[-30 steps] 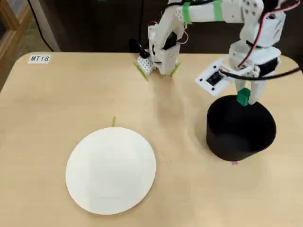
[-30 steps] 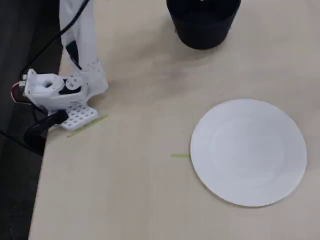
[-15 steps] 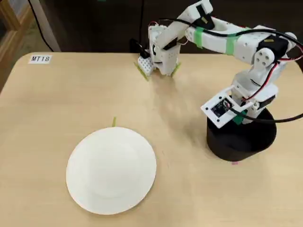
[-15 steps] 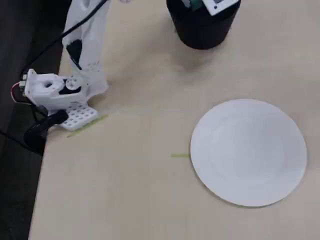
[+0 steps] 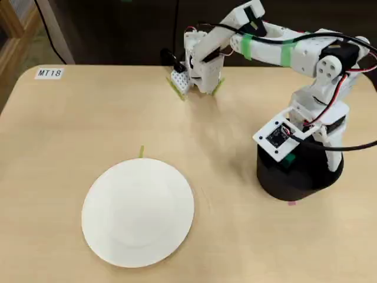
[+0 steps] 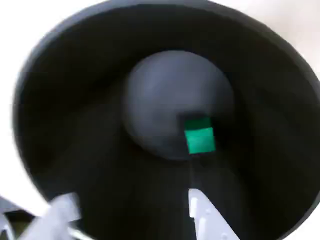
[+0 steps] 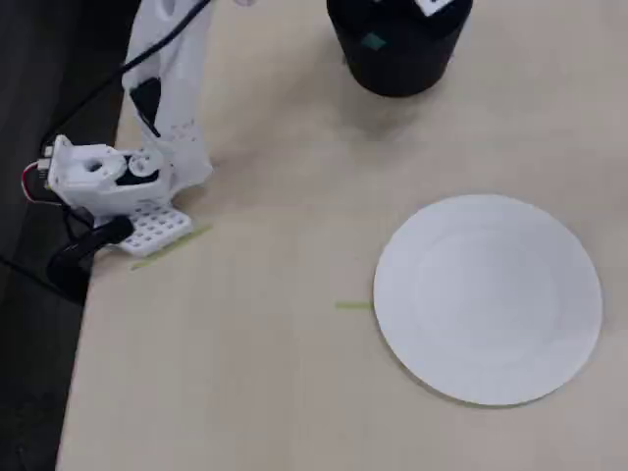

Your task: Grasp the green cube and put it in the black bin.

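On the far left of a fixed view, a small white label (image 5: 48,73) printed "MT18" sits at the corner of the pale, smooth wooden table (image 5: 70,130), whose edges are rounded and beyond which the background is dark. Nearer the front lies the white plate (image 5: 138,212), round, matte and flat, with a short green tape mark (image 5: 141,152) just beyond its rim. Further right my white plastic base (image 5: 197,73) is fixed at the table's back edge, and green tape bands wrap my upper arm. At the right stands the black bin (image 5: 306,177), a round matte container tapering slightly toward its bottom, with my wrist reaching down over its mouth. Through my wrist camera I look straight into it: the green cube (image 6: 200,139) rests on the bin's flat round floor, right of centre, plain-faced and with no long axis, its edges roughly square to the picture. My gripper (image 6: 132,217) hangs inside the rim with its two white fingers (image 6: 202,212) spread apart, grasping nothing, clear of the cube.
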Tool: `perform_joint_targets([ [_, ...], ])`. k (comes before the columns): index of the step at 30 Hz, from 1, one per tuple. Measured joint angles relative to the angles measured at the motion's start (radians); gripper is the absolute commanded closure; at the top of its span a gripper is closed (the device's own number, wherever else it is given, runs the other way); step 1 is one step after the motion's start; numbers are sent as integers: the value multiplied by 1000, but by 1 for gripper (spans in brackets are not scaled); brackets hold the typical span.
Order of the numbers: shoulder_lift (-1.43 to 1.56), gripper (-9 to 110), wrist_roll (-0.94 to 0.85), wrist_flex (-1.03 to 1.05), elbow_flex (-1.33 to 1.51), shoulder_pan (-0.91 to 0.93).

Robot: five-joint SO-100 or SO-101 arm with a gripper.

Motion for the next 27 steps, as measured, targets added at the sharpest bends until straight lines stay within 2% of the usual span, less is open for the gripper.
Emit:
perform_joint_targets([
  [5, 155, 102, 49, 2, 11, 141],
  [9, 391, 102, 86, 2, 127, 407],
  [13, 727, 102, 110, -26, 382, 663],
  [15, 936, 102, 112, -115, 575, 663],
  [18, 1269, 102, 146, -345, 983, 560],
  [22, 1569, 102, 155, -568, 1491, 541],
  [27, 1873, 102, 118, -695, 1945, 568],
])
